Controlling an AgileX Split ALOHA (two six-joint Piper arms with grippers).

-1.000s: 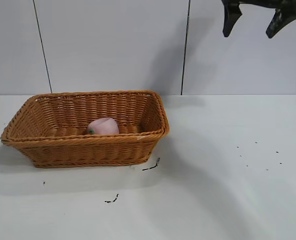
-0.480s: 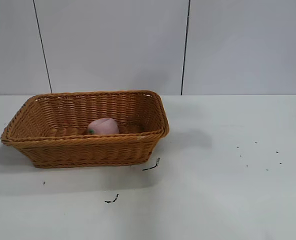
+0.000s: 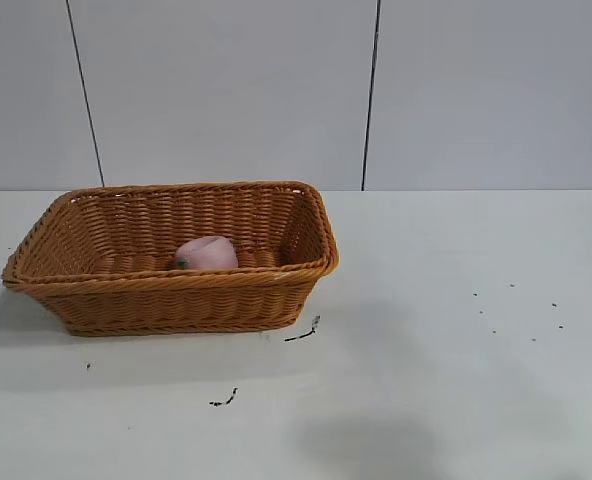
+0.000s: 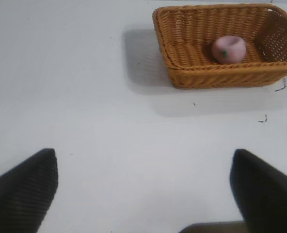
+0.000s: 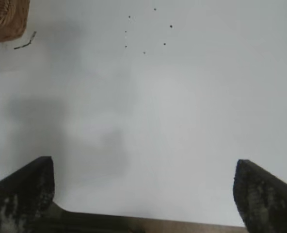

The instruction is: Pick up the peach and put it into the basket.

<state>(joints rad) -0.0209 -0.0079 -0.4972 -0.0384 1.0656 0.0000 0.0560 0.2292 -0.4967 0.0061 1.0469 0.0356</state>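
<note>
The pale pink peach (image 3: 206,253) lies inside the orange-brown wicker basket (image 3: 176,300) on the left half of the white table. The left wrist view also shows the peach (image 4: 228,49) in the basket (image 4: 216,75), far from my left gripper (image 4: 144,187), which is open over bare table with nothing between its fingers. My right gripper (image 5: 143,191) is open too, empty, over the white table to the right of the basket; only a corner of the basket (image 5: 7,22) shows in its view. Neither arm appears in the exterior view.
Small dark marks lie on the table in front of the basket (image 3: 303,333) and farther forward (image 3: 224,400). Several dark specks (image 3: 516,310) dot the right side. A grey panelled wall (image 3: 371,95) stands behind the table.
The right gripper, seen at the top right of the exterior view a second ago, has left that view. Its shadow has moved toward the table's front. Peach and basket have not moved.
</note>
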